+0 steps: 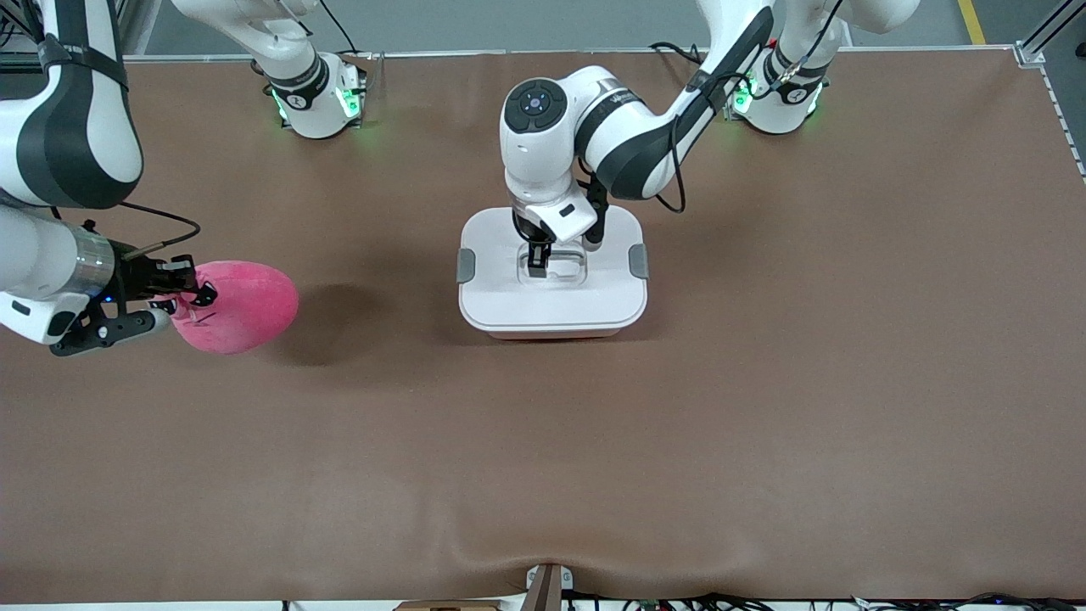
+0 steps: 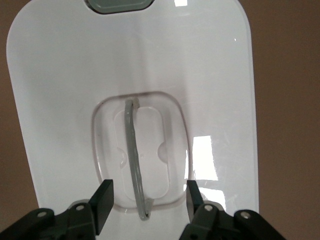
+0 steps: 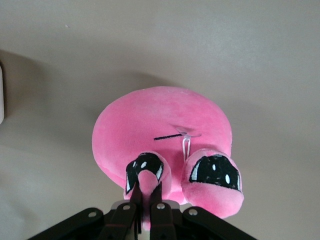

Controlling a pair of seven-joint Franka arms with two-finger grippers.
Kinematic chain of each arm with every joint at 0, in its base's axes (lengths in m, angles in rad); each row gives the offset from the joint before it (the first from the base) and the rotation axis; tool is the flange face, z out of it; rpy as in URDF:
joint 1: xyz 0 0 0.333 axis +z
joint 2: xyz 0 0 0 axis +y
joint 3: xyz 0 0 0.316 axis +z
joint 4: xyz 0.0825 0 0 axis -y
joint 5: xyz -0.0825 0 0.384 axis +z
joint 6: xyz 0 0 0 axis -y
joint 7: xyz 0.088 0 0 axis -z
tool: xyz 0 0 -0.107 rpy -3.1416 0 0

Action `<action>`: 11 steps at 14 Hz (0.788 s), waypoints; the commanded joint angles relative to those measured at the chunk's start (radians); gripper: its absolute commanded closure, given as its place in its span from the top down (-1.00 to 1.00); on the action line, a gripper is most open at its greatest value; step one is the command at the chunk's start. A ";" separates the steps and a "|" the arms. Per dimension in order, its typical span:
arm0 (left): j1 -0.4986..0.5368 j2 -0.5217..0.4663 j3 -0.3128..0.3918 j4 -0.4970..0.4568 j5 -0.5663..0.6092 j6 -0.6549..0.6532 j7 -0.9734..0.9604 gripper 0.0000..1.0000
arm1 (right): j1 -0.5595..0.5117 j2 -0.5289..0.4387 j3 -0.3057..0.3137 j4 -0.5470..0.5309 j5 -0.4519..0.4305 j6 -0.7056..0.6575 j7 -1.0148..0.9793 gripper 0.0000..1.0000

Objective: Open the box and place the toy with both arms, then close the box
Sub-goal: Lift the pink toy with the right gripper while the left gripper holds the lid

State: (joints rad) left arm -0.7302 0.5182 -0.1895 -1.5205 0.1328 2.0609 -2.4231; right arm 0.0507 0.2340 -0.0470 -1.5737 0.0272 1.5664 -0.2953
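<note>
The brown worktop [image 1: 764,407] is carrying the lidded box [image 1: 553,301] at the frame's centre. The toy [image 1: 242,305] is hanging at the frame's middle-left edge, above the worktop, where the right pincer [image 1: 188,299] is clamping it. The left pincer [image 1: 551,255] is sitting, fingers [image 2: 102,202] apart, astride the lid's recessed handle [image 2: 135,160].
</note>
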 commanded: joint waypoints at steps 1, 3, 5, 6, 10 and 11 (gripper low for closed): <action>-0.015 0.013 0.007 0.008 0.027 0.007 -0.065 0.30 | 0.005 -0.012 0.002 0.012 0.019 -0.017 -0.013 -1.00; -0.015 0.016 0.009 0.007 0.027 0.007 -0.088 0.22 | 0.014 -0.012 0.004 0.029 0.022 -0.019 -0.013 -1.00; -0.014 0.017 0.007 -0.003 0.027 0.007 -0.088 0.12 | 0.029 -0.012 0.004 0.043 0.023 -0.023 -0.030 -1.00; -0.012 0.017 0.009 -0.001 0.027 0.007 -0.088 0.02 | 0.031 -0.012 0.003 0.043 0.028 -0.023 -0.068 -1.00; -0.009 0.017 0.009 -0.001 0.027 0.007 -0.085 -0.46 | 0.034 -0.027 0.004 0.040 0.036 -0.023 -0.154 -1.00; -0.009 0.017 0.009 -0.001 0.027 0.007 -0.079 -0.51 | 0.037 -0.031 0.004 0.041 0.036 -0.025 -0.189 -1.00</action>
State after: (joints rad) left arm -0.7357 0.5330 -0.1844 -1.5239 0.1358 2.0610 -2.4923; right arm 0.0810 0.2318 -0.0390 -1.5345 0.0429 1.5593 -0.4281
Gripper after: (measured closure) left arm 0.670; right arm 0.916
